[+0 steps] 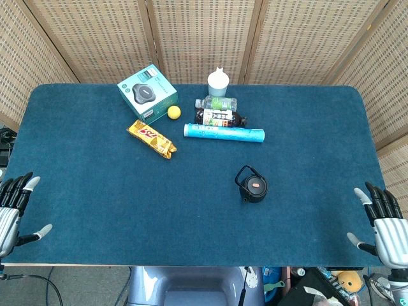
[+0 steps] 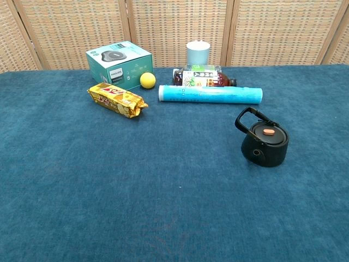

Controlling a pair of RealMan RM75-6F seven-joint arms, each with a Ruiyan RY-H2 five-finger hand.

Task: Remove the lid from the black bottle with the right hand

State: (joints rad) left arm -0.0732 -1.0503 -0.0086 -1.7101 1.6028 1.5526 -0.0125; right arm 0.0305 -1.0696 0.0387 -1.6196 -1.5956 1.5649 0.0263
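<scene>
The black bottle (image 1: 252,185) (image 2: 264,144) stands upright on the blue table, right of centre. Its lid, with an orange button and a raised loop handle, sits on top. My right hand (image 1: 384,224) hangs at the table's front right corner, fingers spread, holding nothing, well apart from the bottle. At the front left edge my left hand (image 1: 14,209) is also spread and empty. Neither hand appears in the chest view.
At the back stand a teal box (image 1: 147,93) (image 2: 119,64), a yellow ball (image 1: 173,112) (image 2: 147,79), a yellow snack pack (image 1: 151,138) (image 2: 116,100), a light-blue tube (image 1: 224,133) (image 2: 210,94), lying drink bottles (image 1: 219,113) (image 2: 203,77) and a white cup (image 1: 218,81) (image 2: 198,53). Wicker screens stand behind.
</scene>
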